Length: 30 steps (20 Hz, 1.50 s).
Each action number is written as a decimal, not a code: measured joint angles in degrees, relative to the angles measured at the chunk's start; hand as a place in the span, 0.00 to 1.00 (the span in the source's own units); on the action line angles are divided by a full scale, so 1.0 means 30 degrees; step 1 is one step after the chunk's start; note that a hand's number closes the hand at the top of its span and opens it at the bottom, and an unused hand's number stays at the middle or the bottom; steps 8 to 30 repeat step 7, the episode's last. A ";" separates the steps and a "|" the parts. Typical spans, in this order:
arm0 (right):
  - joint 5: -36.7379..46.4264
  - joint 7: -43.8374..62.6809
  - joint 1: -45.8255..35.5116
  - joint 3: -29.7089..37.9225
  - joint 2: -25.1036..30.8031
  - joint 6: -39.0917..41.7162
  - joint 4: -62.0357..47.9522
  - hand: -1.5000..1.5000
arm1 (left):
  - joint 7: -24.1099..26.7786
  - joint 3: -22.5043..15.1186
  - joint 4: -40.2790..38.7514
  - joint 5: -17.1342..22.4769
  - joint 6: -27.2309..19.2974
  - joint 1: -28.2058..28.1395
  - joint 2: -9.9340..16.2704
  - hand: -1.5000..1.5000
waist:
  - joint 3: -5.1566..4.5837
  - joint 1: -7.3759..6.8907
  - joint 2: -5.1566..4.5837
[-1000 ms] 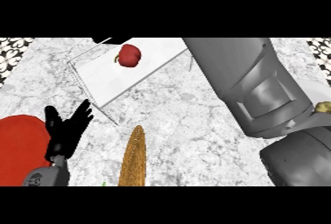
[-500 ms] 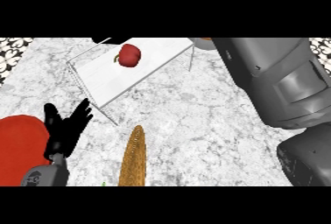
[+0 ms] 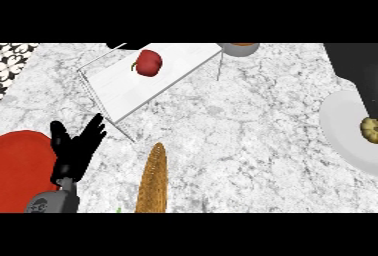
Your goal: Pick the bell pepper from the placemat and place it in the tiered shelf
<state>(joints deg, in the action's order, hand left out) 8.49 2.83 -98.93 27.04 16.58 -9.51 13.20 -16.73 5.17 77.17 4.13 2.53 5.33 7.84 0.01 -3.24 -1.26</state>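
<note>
The red bell pepper [image 3: 148, 62] lies on the top board of the white tiered shelf [image 3: 125, 90] at the upper left, with no hand touching it. The red placemat [image 3: 21, 170] fills the lower left corner, and nothing shows on the part of it in view. My left hand [image 3: 74, 147] rests beside the placemat's right edge, open with fingers spread and pointing up. At the right edge a dark grey and black part of my right arm [image 3: 362, 75] shows above a plate, far from the pepper. Its hand cannot be made out.
A white plate [image 3: 341, 135] at the right edge carries a small yellowish thing [image 3: 369, 128]. A long brown woven object [image 3: 153, 180] lies at the lower middle. A grey pot [image 3: 240, 48] stands behind the shelf's right leg. A small black shape [image 3: 125, 46] sits at the shelf's far edge.
My right arm has swung from over the counter's middle out to the right edge, uncovering the white plate. The pepper stays on the shelf and the left hand has not moved.
</note>
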 measured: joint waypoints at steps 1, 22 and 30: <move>-0.0161 -0.0078 0.0244 0.0198 0.0306 0.0116 -0.0073 0.00 | 0.0052 0.0000 -0.0055 -0.0004 0.0044 0.0019 0.0018 0.50 | 0.0003 -0.0024 -0.0023; -0.0656 -0.0156 0.1190 0.0736 0.2735 0.2672 -0.0393 0.00 | -0.0153 -0.0056 -0.0152 -0.0053 -0.0090 0.0373 -0.0109 0.50 | 0.0015 -0.0086 -0.0102; -0.0656 -0.0156 0.1190 0.0736 0.2735 0.2672 -0.0393 0.00 | -0.0153 -0.0056 -0.0152 -0.0053 -0.0090 0.0373 -0.0109 0.50 | 0.0015 -0.0086 -0.0102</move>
